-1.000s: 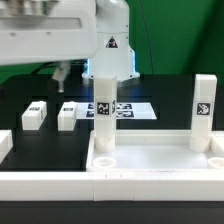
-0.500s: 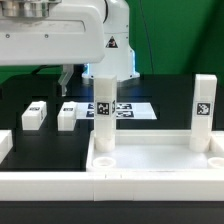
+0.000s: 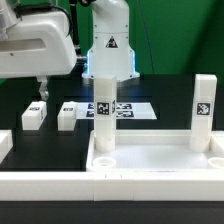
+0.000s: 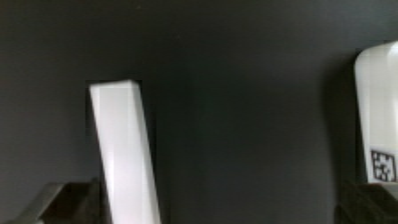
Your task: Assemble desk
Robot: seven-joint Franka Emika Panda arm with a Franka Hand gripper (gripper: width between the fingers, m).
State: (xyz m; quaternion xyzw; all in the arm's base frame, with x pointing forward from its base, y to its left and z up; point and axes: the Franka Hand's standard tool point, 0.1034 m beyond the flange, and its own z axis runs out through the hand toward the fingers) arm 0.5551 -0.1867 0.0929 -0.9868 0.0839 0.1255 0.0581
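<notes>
Black worktop [image 3: 60,140] runs under a green backdrop. Nearest me lies the desk top [image 3: 150,168], rim up. One seated leg [image 3: 103,108] stands in the socket toward the exterior view's left, and a second seated leg [image 3: 204,108] stands at the right.

Beyond the rim two more legs lie near each other on the worktop: the outer loose leg [image 3: 33,115] and the inner loose leg [image 3: 67,115]. Within the last second the arm has swung toward the exterior view's left. The fingers [image 3: 42,88] now hang just above the outer loose leg, and the wrist view looks straight down on a white block, which I take to be that one. The fingers stand wide apart and hold nothing.

I read this as one seating finished and the next pickup beginning. Farther back sits the marker board [image 3: 135,110].
</notes>
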